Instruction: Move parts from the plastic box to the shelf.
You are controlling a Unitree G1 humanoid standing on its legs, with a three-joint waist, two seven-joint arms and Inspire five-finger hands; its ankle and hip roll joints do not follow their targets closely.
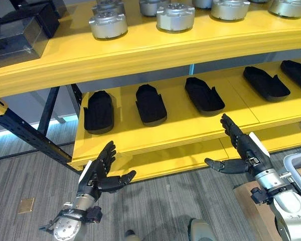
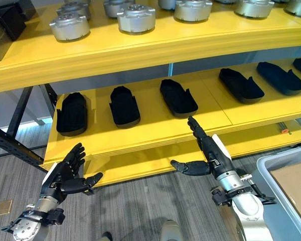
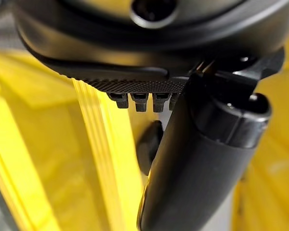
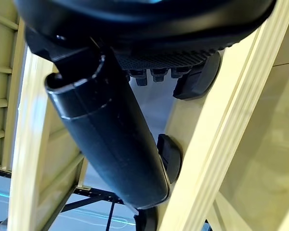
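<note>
A yellow shelf (image 1: 155,130) with three tiers stands ahead of both hands and above them. Its middle tier carries a row of flat black parts (image 1: 151,104), lying apart from one another; the one nearest the right hand (image 1: 243,145) sits just past its fingertips. The upper tier holds round silver metal parts (image 1: 175,16) in a row. A grey plastic box (image 2: 286,186) stands beside the right arm, on its outer side, with a brown sheet inside. The right hand is open and empty, fingers straight toward the shelf edge, thumb out sideways. The left hand (image 1: 101,170) is likewise open and empty, fingers relaxed, just below the shelf's front edge.
</note>
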